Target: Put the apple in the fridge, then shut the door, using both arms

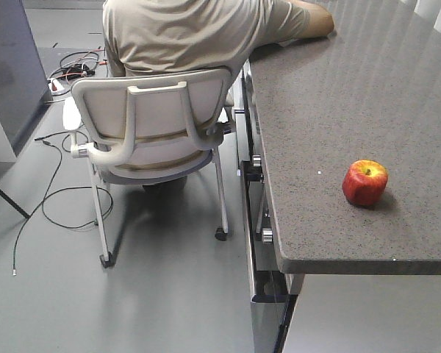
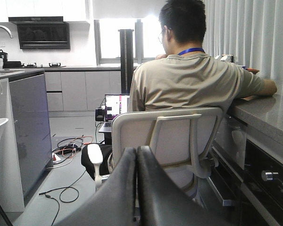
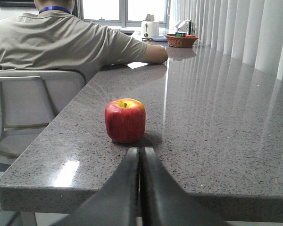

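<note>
Speckled grey countertop (image 1: 338, 110) on my feed, guy (image 1: 184, 37) in beige shirt on a white chair (image 1: 154, 118), left gripper (image 2: 136, 153) and right gripper (image 3: 140, 153) both pinched together — holding nothing, apple (image 3: 125, 121) upright on the countertop, just ahead of right gripper

Tabletop (image 3: 217, 122) open all round apple (image 3: 125, 120), lane straight ahead of right end effector (image 3: 140, 151). Left end effector (image 2: 136, 150) faces chair (image 2: 170, 136) and seated man (image 2: 188, 80); floor (image 2: 85, 181) gap leftward.

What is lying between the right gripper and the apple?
Only bare grey counter lies between the right gripper and the apple, as the right wrist view shows.
</note>
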Robot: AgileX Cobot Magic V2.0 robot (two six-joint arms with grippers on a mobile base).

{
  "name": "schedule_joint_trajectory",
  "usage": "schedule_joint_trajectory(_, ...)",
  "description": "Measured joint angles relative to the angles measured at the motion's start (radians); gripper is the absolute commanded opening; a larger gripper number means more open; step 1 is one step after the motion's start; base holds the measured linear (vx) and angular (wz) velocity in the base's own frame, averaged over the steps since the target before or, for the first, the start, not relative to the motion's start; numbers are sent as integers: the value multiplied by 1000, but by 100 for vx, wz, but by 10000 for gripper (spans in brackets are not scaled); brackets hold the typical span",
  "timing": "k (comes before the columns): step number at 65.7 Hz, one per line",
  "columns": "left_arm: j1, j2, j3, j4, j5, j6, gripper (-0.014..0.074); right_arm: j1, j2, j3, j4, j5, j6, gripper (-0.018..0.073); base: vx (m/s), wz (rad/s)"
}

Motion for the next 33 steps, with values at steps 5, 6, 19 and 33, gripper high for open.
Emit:
schedule_joint_trajectory(5,0,0,0,0,0,0,-6,0,0,0,0,0,0,-3,0,0)
schedule_joint_trajectory(6,0,0,0,0,0,0,-6,0,0,0,0,0,0,-3,0,0)
schedule_joint_trajectory(19,0,0,0,0,0,0,-6,0,0,0,0,0,0,-3,0,0)
schedule_joint_trajectory(33,0,0,0,0,0,0,-6,0,0,0,0,-1,0,-3,0,0)
